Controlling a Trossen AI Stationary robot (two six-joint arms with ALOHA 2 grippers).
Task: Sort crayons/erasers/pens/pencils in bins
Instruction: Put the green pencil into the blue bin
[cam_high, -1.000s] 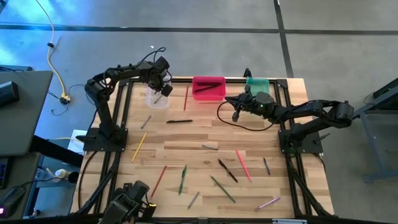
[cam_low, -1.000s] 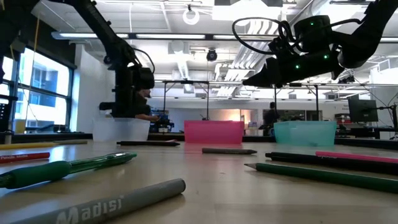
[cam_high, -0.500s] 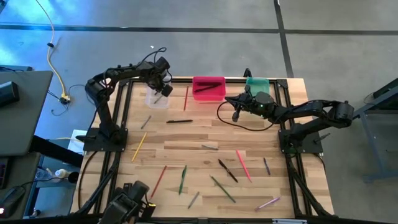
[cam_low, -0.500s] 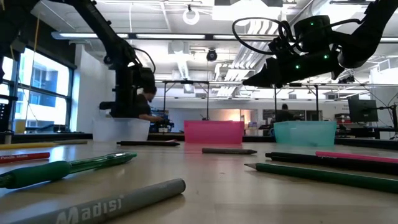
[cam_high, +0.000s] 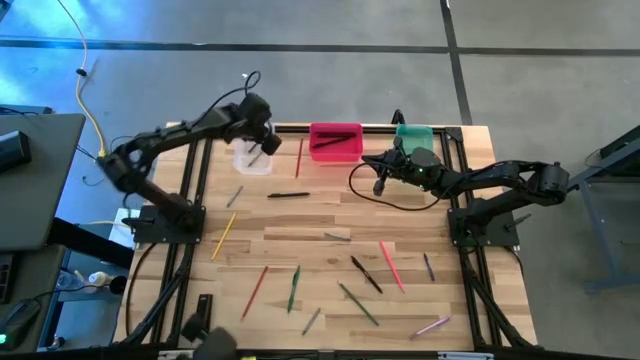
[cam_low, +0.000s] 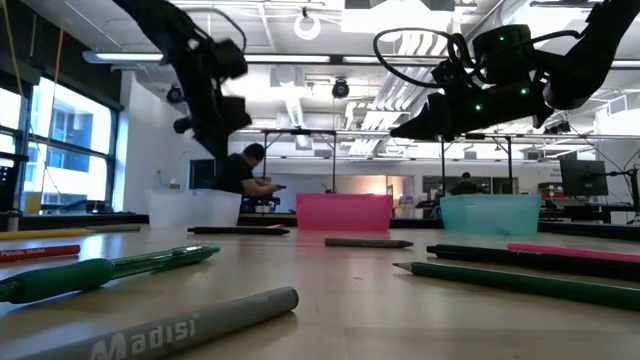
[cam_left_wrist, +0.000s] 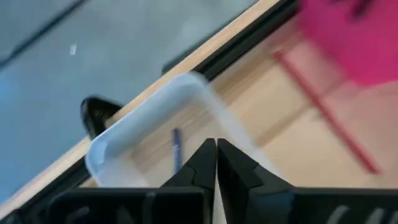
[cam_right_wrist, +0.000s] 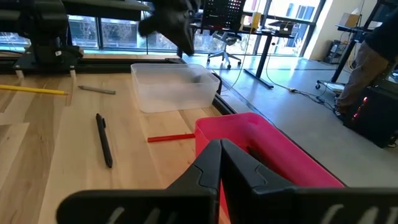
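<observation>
The clear bin (cam_high: 252, 158) stands at the far left, the pink-red bin (cam_high: 335, 143) beside it and the green bin (cam_high: 415, 134) at the far right. My left gripper (cam_left_wrist: 216, 149) hangs shut and empty above the clear bin (cam_left_wrist: 149, 134), where a bluish stick (cam_left_wrist: 176, 148) lies on the bottom. My right gripper (cam_right_wrist: 219, 152) is shut and empty, level, near the pink-red bin (cam_right_wrist: 267, 149). Several crayons, pens and pencils lie flat on the table, among them a red one (cam_high: 299, 157) between the two bins and a black pen (cam_high: 288, 195).
More sticks are scattered over the table's near half: yellow (cam_high: 222, 235), green (cam_high: 294, 287), black (cam_high: 366, 274), pink (cam_high: 391, 265). A dark item (cam_high: 335, 138) lies in the pink-red bin. A black frame (cam_high: 200, 180) rims the table. A person (cam_low: 240, 172) shows in the room beyond.
My left gripper has risen from low in the clear bin to well above it and has tipped less steeply downward, the arm swinging up with it. The bins and the sticks on the table have stayed put.
</observation>
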